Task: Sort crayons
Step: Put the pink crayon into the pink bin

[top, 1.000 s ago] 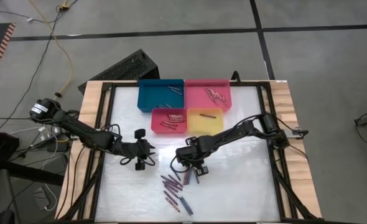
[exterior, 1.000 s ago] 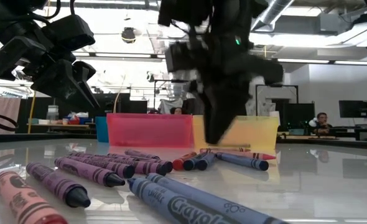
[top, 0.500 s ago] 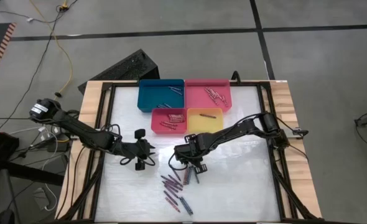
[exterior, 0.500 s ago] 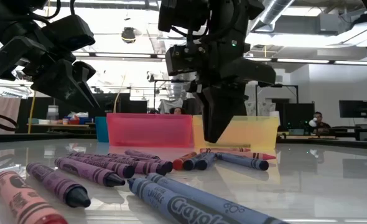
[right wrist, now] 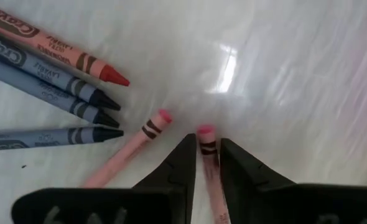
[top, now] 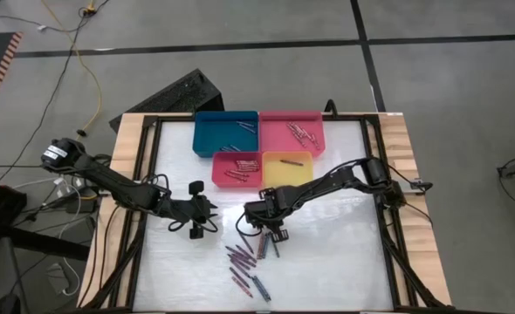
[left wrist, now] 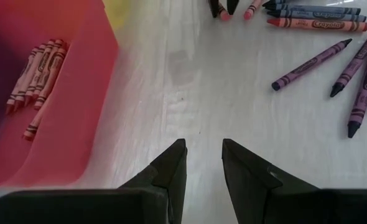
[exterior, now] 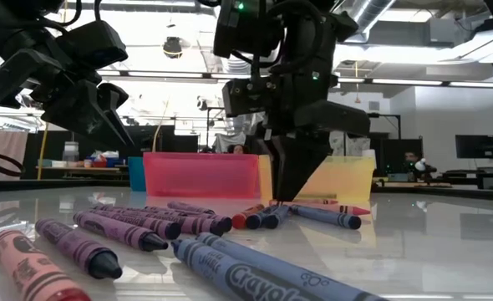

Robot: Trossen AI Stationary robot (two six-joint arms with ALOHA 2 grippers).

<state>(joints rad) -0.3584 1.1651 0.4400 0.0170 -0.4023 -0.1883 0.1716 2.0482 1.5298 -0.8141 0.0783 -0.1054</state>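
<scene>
Loose crayons [top: 244, 262], purple, blue, red and pink, lie flat on the white table near its front middle. My right gripper [right wrist: 207, 146] points down over them, open by a narrow gap. Its fingers stand on either side of a pink crayon [right wrist: 204, 132] lying on the table, and the low view shows its tips [exterior: 287, 194] just above the surface. A second pink crayon [right wrist: 130, 155] lies beside it. My left gripper [left wrist: 204, 149] hangs open over bare table to the left [top: 207, 221], holding nothing.
Four trays stand at the far middle: blue [top: 196, 131], pink [top: 320, 131], red [top: 216, 170] and yellow [top: 308, 173], each with crayons inside. A red crayon [right wrist: 59, 53] and blue ones [right wrist: 53, 87] lie close to my right gripper. Bare table spreads to both sides.
My right gripper, blurred a second ago, has settled and shifted a little sideways over the pink crayons. Its finger gap looks the same. The crayons have not moved.
</scene>
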